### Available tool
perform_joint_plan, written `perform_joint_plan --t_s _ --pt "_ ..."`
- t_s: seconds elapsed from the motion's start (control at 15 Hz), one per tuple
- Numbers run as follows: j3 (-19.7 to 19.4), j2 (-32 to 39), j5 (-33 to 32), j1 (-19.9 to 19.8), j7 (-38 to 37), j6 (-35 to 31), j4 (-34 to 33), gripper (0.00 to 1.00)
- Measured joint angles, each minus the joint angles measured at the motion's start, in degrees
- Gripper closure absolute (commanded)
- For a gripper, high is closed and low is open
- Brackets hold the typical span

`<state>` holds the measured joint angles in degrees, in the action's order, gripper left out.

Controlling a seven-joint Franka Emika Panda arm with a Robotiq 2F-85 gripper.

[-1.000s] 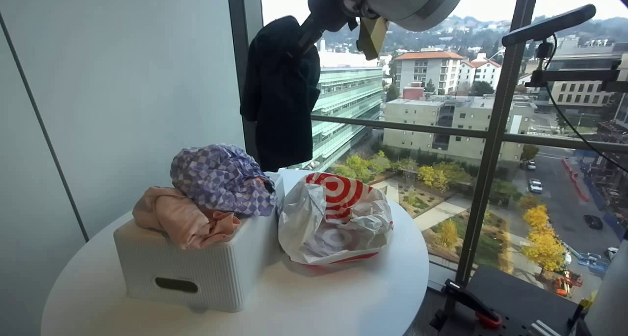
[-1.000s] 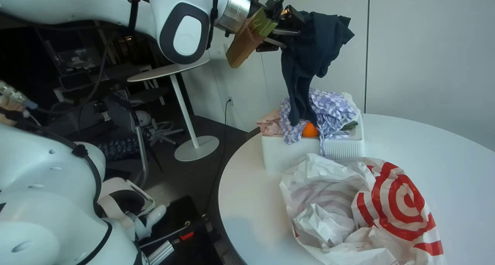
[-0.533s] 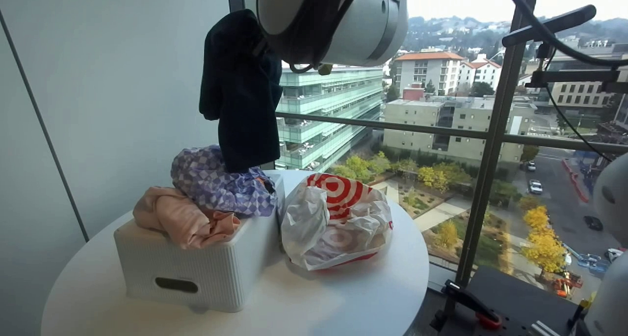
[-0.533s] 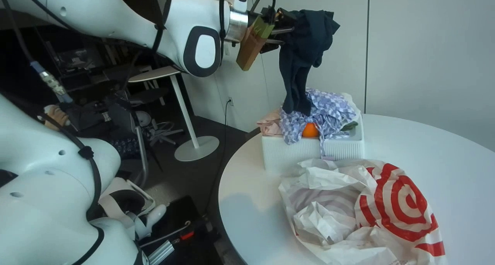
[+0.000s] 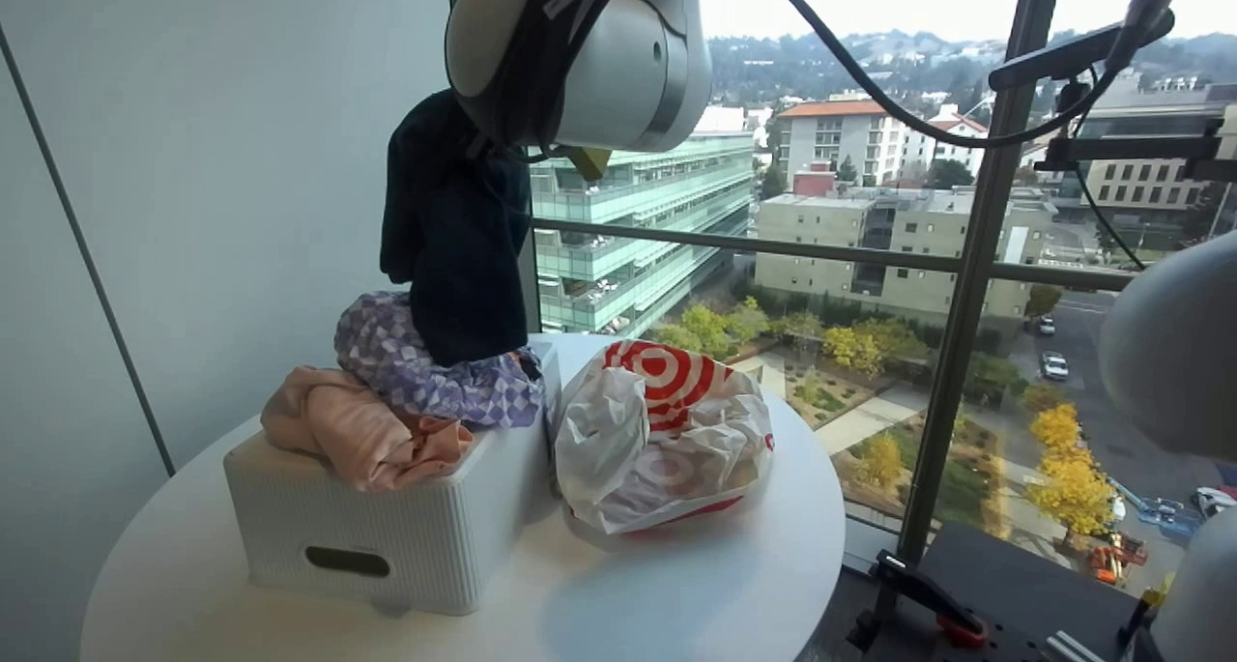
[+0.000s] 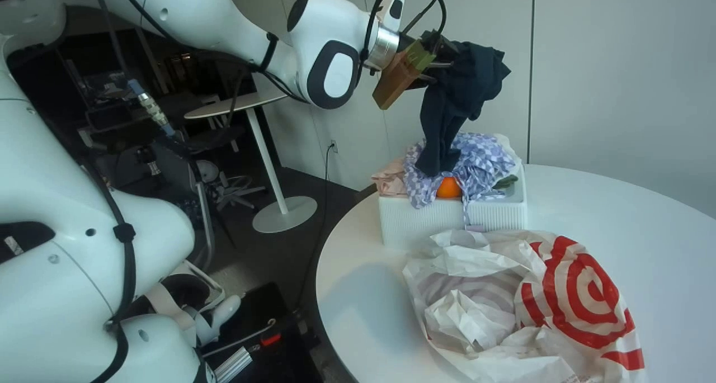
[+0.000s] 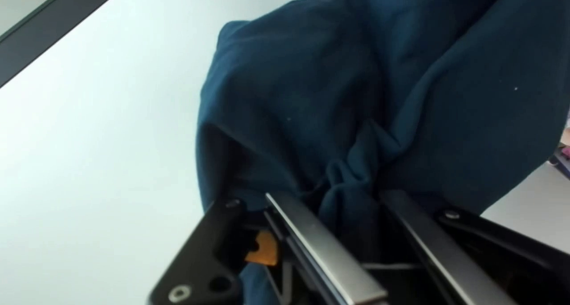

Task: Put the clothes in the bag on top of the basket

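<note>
My gripper [image 6: 438, 71] is shut on a dark navy garment [image 6: 472, 86], with fabric bunched between its fingers [image 7: 334, 200] in the wrist view. The garment also hangs in the exterior view [image 5: 464, 266]. It is above the white ribbed basket [image 5: 396, 536]. Its lower end overlaps a purple checkered cloth [image 5: 474, 391] on the basket; I cannot tell whether they touch. A peach cloth [image 5: 348, 430] lies beside the checkered cloth on the basket. A white plastic bag with red rings [image 6: 576, 293] lies open beside the basket, with only crumpled plastic showing inside.
The basket and bag stand on a round white table [image 6: 358, 299]. An orange round thing [image 6: 448, 188] and a dark green thing [image 6: 506, 181] show at the basket's top. A wall is behind the basket, and a window [image 5: 870, 256] is behind the bag.
My gripper has carried the garment sideways over the basket, then lowered it. The garment's lower end now overlaps more of the checkered cloth. The bag's edge near the basket has shifted slightly.
</note>
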<state>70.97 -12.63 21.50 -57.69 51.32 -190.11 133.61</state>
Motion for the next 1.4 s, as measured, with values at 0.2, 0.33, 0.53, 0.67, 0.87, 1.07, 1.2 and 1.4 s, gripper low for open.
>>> perform_joint_plan --t_s 0.2,0.33,0.53,0.67,0.87,1.07,1.2,1.4 --pt "7.43 2.05 -0.51 -6.58 -0.48 4.71 -1.48 0.85" --pt "11.47 4.1 -1.16 -10.04 -0.61 7.12 -2.01 0.86" --pt "16.04 7.69 -2.05 -14.22 -0.61 11.0 -2.56 0.86" --pt "17.79 10.04 -2.4 -16.07 -0.59 13.76 -2.72 0.86" --pt "15.53 13.47 -5.14 -14.77 -1.8 17.92 -2.82 0.57" --pt "12.81 17.16 -7.19 -12.68 -2.64 21.0 -3.12 0.42" --pt "11.12 19.14 -7.78 -11.1 -2.65 22.7 -3.72 0.26" --pt "8.36 21.51 -8.32 -7.9 -2.7 24.16 -4.89 0.04"
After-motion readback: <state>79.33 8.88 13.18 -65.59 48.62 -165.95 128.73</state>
